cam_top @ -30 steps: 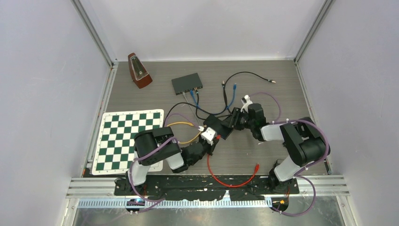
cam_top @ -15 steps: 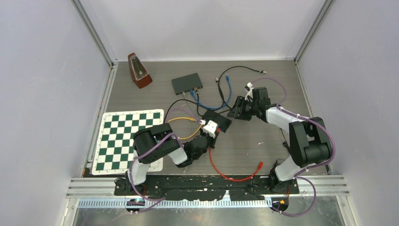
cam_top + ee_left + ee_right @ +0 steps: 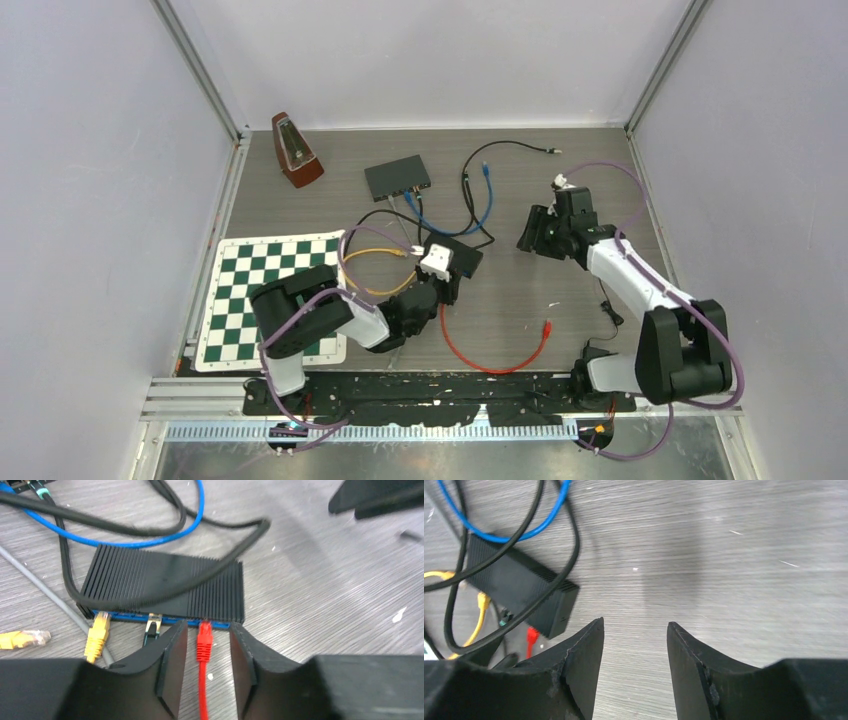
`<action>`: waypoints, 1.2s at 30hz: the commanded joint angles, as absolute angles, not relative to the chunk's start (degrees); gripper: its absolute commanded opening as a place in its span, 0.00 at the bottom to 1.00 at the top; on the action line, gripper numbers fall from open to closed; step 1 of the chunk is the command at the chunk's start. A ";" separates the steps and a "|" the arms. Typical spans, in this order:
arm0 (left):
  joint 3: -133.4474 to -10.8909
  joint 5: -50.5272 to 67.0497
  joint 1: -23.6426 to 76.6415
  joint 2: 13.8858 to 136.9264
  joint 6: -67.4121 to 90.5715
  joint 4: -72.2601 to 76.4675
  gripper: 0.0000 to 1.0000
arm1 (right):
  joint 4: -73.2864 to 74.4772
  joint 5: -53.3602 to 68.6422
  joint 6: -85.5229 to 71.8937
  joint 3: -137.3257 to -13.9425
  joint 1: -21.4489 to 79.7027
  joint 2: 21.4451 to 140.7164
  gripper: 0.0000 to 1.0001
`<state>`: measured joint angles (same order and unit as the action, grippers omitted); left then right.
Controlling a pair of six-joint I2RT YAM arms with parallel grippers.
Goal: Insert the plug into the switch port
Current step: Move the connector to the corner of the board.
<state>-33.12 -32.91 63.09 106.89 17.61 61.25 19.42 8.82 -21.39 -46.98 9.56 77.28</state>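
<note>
The black ribbed switch [image 3: 165,582] lies mid-table, its blue port strip facing my left gripper [image 3: 207,626]. The red plug [image 3: 204,639] sits in a port of that strip, between my left fingers with a gap on each side; the gripper is open and holds nothing. From above, the left gripper [image 3: 450,282] is just in front of the switch [image 3: 468,257]. My right gripper [image 3: 525,235] hovers to the right of the switch, open and empty. Its wrist view shows the gripper [image 3: 635,624] over bare table, the switch [image 3: 519,585] and red plug [image 3: 531,635] at left.
A yellow plug [image 3: 100,632] and a black plug [image 3: 152,627] sit in neighbouring ports. The red cable [image 3: 490,365] loops toward the near edge. Blue and black cables [image 3: 470,205] run to a second switch [image 3: 397,177]. A metronome [image 3: 296,150] and a chessboard [image 3: 270,295] are at left.
My left gripper has opened and let go of the red plug, which stays at the port. The right arm has drawn back to the right, away from the switch.
</note>
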 commanded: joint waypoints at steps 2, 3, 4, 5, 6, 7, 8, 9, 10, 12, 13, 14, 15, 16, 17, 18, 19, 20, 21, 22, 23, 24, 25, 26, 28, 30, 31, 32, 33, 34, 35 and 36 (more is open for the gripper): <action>-30.98 -32.47 64.46 99.84 19.91 61.43 0.47 | 26.70 -4.93 -25.53 -43.91 8.18 69.75 0.58; -30.37 -32.36 65.05 98.95 20.25 61.07 0.49 | 27.59 -6.69 -27.54 -43.71 8.11 68.80 0.60; -29.74 -32.47 65.99 98.15 20.44 60.93 0.51 | 30.21 -11.05 -28.67 -43.75 8.10 67.25 0.61; -28.99 -32.58 66.65 97.39 20.40 60.89 0.53 | 33.30 -13.17 -30.61 -44.03 8.07 65.92 0.64; -28.47 -32.76 67.22 96.57 20.31 60.91 0.56 | 35.02 -17.49 -31.52 -44.80 8.08 65.35 0.66; -27.56 -32.74 67.77 95.26 20.24 60.91 0.58 | 39.19 -19.64 -34.14 -45.25 8.11 64.48 0.69; -26.88 -32.61 68.25 93.97 20.09 60.72 0.59 | 41.39 -23.76 -35.66 -46.21 8.05 64.14 0.71; -26.18 -32.23 68.55 92.45 19.86 60.30 0.62 | 46.62 -25.46 -39.72 -46.66 8.06 63.56 0.73; -25.71 -31.53 68.74 90.38 19.40 59.27 0.64 | 49.20 -28.07 -41.61 -47.17 8.03 63.25 0.73; -25.24 -29.21 68.75 85.78 18.00 55.44 0.72 | 55.96 -31.99 -47.72 -47.00 8.03 61.69 0.75; -25.46 -28.18 68.81 83.19 17.20 52.07 0.84 | 59.43 -34.47 -50.49 -46.58 8.07 60.07 0.78; -26.12 -27.91 68.75 80.61 16.50 48.15 0.97 | 60.52 -35.39 -51.39 -46.14 8.08 59.08 0.80; -27.08 -27.94 68.79 77.93 16.03 42.95 0.99 | 61.76 -36.88 -52.73 -45.22 8.13 56.72 0.87; -28.30 -28.32 68.74 75.74 15.44 37.79 1.00 | 62.04 -37.51 -53.66 -44.67 8.06 55.47 0.91; -29.60 -28.97 68.78 73.52 15.01 32.77 1.00 | 62.00 -38.49 -54.03 -43.38 7.97 53.37 0.95; -30.90 -29.84 68.76 71.62 14.84 27.76 1.00 | 61.81 -39.07 -54.66 -42.61 7.99 52.40 0.96; -31.87 -32.06 68.80 70.02 14.80 22.55 0.99 | 61.48 -40.04 -55.02 -41.28 7.95 51.11 0.97; -32.72 -34.03 68.77 68.29 15.30 18.74 1.00 | 61.33 -40.46 -55.77 -40.68 7.85 50.78 0.97; -33.74 -35.71 68.79 66.58 15.71 14.17 1.00 | 60.97 -40.83 -56.01 -39.81 7.79 50.77 0.98; -34.86 -37.16 68.80 64.74 16.28 9.34 0.99 | 60.85 -40.89 -56.52 -39.55 7.71 51.59 0.98; -36.38 -38.33 68.82 62.85 16.54 3.65 1.00 | 60.81 -41.01 -56.74 -39.22 7.68 52.25 0.98; -38.10 -39.26 68.65 61.30 16.80 -1.99 0.99 | 60.81 -41.16 -57.34 -39.12 7.54 53.82 0.98; -39.82 -39.77 68.55 59.88 16.93 -6.97 0.99 | 61.04 -41.49 -57.89 -39.03 7.55 54.60 0.99; -41.70 -39.96 68.37 58.16 16.96 -11.47 0.99 | 61.11 -41.58 -58.97 -38.98 7.42 55.99 0.99; -43.16 -40.00 68.10 55.51 16.72 -17.29 0.99 | 60.98 -41.56 -60.93 -38.51 7.38 57.16 0.99; -43.23 -38.79 67.91 52.17 14.75 -20.35 0.99 | 59.70 -40.76 -62.84 -37.04 7.26 57.06 0.97; -43.16 -37.56 67.91 50.37 13.36 -21.44 0.99 | 58.98 -40.42 -63.37 -35.85 7.23 56.83 0.96; -43.31 -36.27 67.89 48.55 12.15 -22.65 0.99 | 57.04 -39.64 -63.37 -35.19 6.97 56.46 0.96; -43.78 -35.20 67.93 46.74 11.07 -23.85 1.00 | 55.94 -39.15 -63.28 -33.96 6.78 56.27 0.96; -44.34 -34.21 67.92 45.00 10.04 -25.04 0.99 | 53.87 -38.13 -62.80 -33.33 6.18 56.01 0.95; -44.98 -33.30 67.93 43.18 8.81 -26.03 0.99 | 52.60 -37.61 -62.25 -32.24 5.77 56.04 0.95; -45.64 -32.89 67.87 41.51 7.57 -26.76 0.98 | 50.61 -36.74 -61.07 -31.76 4.78 56.44 0.95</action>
<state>-41.91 -35.73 68.12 46.83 12.93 -18.48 57.19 -37.36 -59.64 -33.67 6.70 56.97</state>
